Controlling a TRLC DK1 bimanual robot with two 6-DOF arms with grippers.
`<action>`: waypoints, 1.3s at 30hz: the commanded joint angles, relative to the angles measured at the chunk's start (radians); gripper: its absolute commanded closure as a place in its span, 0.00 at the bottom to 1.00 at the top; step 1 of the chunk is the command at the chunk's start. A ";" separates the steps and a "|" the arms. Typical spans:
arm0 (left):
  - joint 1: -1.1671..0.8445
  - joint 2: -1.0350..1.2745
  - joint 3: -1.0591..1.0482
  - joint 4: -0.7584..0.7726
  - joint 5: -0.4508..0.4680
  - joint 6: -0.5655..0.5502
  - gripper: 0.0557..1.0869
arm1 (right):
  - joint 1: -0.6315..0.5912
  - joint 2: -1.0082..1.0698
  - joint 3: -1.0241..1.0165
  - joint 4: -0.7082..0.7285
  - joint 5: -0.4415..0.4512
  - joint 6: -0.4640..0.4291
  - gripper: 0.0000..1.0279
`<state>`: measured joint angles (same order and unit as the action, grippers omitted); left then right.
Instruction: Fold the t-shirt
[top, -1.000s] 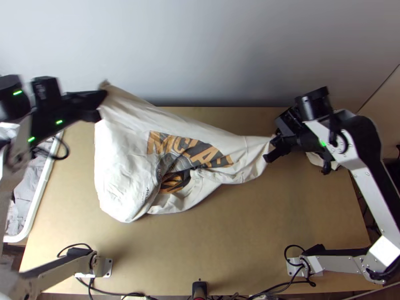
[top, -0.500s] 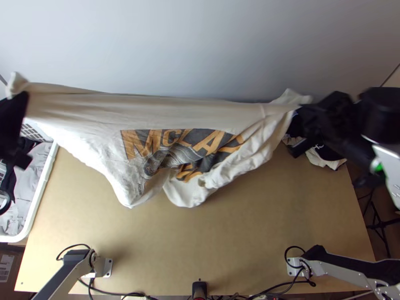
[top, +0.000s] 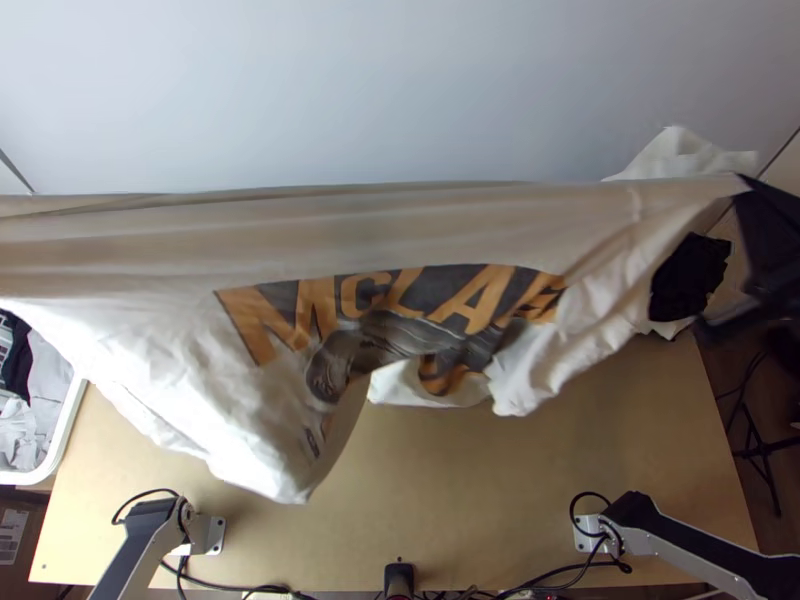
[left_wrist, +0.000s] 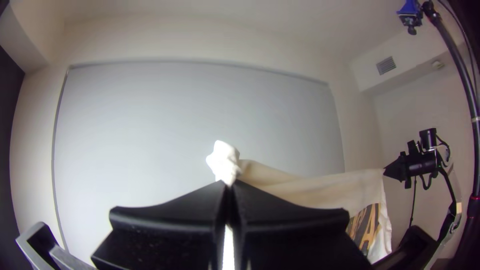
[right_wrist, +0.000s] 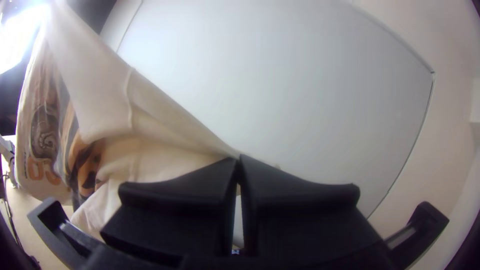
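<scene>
At nine o'clock in the top view the t-shirt (top: 400, 225) ran out over the laundry basket (top: 68, 430), toward the left claw (left_wrist: 228, 186). In the left wrist view that claw was pressed together on the cloth, a small pale tuft standing beyond its tips. So small a bite could have slipped under a hard pull, and a dropped end might have landed in the basket among the other clothes.

Between the claws the t-shirt was strung up above the worktop (top: 480, 520), its top edge tight and nearly straight. Any more spread risked stretching the fabric or tearing one side free. Below that edge the cloth sagged, its lowest corner at seven o'clock and the print (top: 440, 300) buckled near the middle. Because the lower part hung slack and curled under, laying it down like this could have trapped creases and spoiled the first fold.

Between two and three o'clock the right claw (right_wrist: 239, 161) was closed tightly, pinching the other end of the t-shirt. Folds ran into that grip at a slant, so the pull seemed uneven and could have set the shirt down crooked. Dark cloth (top: 690, 275) at three o'clock might have snagged a lowered edge.
</scene>
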<state>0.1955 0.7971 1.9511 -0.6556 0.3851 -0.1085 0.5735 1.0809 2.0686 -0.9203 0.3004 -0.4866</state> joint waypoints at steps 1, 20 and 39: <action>0.013 -0.001 0.089 0.014 -0.006 -0.003 0.97 | 0.000 -0.058 0.045 0.052 0.013 -0.058 0.97; 0.056 -0.056 0.163 -0.036 -0.003 -0.033 0.97 | -0.008 -0.145 0.077 -0.002 0.009 0.008 0.97; 0.015 -0.180 0.123 -0.203 0.021 -0.023 0.97 | -0.146 -0.303 0.016 -0.112 -0.087 0.149 0.97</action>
<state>0.2241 0.6689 2.0987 -0.8005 0.4007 -0.1390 0.4957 0.8219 2.0823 -0.9623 0.2642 -0.3958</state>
